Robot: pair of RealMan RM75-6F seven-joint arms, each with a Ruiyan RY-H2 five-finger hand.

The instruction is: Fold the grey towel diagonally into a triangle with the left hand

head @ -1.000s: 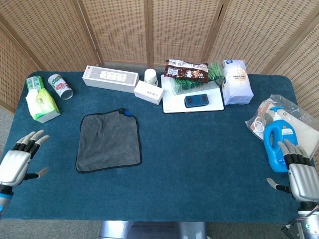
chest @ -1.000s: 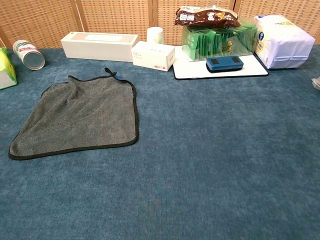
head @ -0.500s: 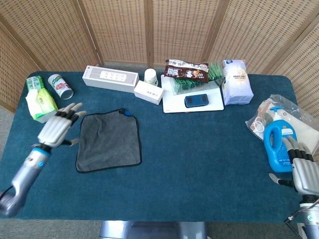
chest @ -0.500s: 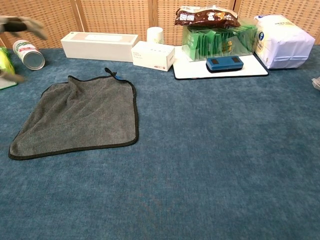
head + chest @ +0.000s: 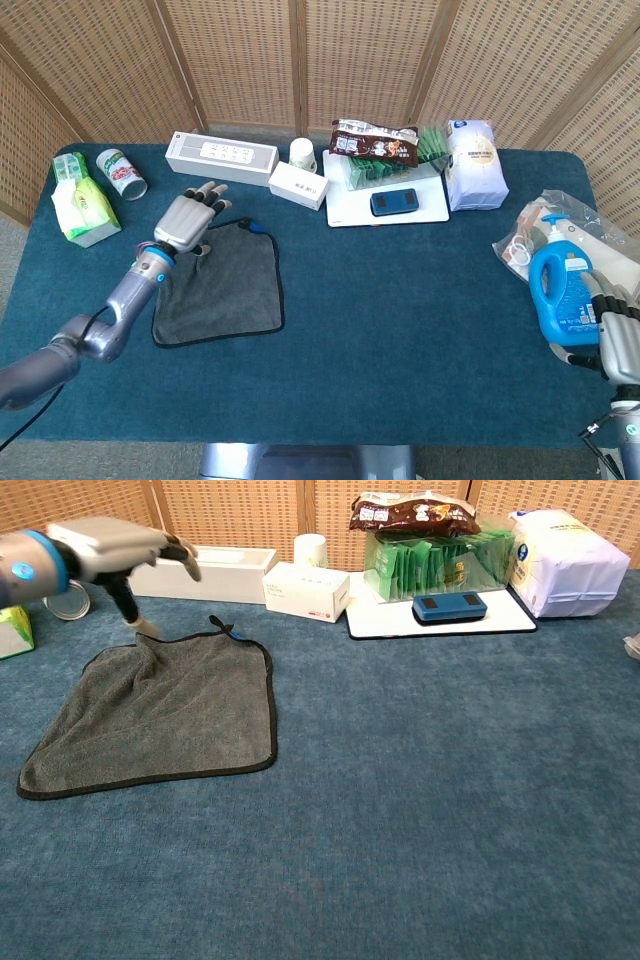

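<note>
My left hand (image 5: 188,220) hovers open, holding nothing; the flat grey square towel (image 5: 218,285) just below it isn't folded yet.

A big worktop (image 5: 400,330) fills most of the head view. It is covered in a dark blue-green cloth that looks soft and fuzzy, like carpet. Its corners are round.

Behind the worktop stands a folding screen (image 5: 250,60). The screen is made of woven straw-colored panels set in wooden frames (image 5: 297,65). The panels lean at angles on the left and right sides, so the screen wraps around the back of the worktop. In the chest view the same woven panels run along the top edge.

A bit of pale grey floor (image 5: 14,238) shows at the left. The light is bright and even.
</note>
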